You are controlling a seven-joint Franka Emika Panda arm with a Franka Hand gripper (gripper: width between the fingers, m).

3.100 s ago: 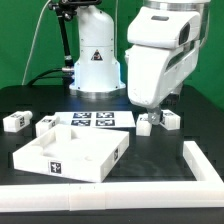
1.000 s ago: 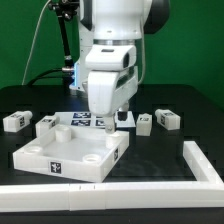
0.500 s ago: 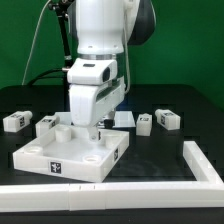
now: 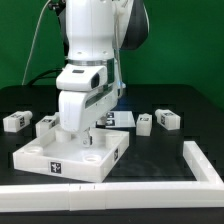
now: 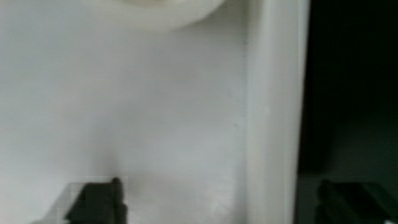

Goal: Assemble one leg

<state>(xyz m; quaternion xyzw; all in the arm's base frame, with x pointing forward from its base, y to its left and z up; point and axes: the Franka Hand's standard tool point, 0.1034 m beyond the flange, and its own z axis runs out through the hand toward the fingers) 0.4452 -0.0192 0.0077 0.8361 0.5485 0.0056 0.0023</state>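
Observation:
Several small white legs with tags lie on the black table in the exterior view: two at the left (image 4: 14, 121) (image 4: 45, 125) and two at the right (image 4: 145, 122) (image 4: 167, 119). My gripper (image 4: 85, 136) hangs low over the far part of the large white square panel (image 4: 60, 160), away from every leg. In the wrist view the gripper (image 5: 226, 205) is open and empty. Its dark fingertips (image 5: 96, 204) stand wide apart on either side of the panel's raised rim. A round corner socket (image 5: 169, 8) and the raised rim (image 5: 276, 100) show there.
The marker board (image 4: 122, 118) lies behind the panel, partly hidden by the arm. A white rail (image 4: 195, 158) runs along the table's front and the exterior view's right. A white robot base and cables stand at the back.
The arm has swung from over the right-hand legs toward the exterior view's left and down, and now sits over the panel. All legs lie where they were.

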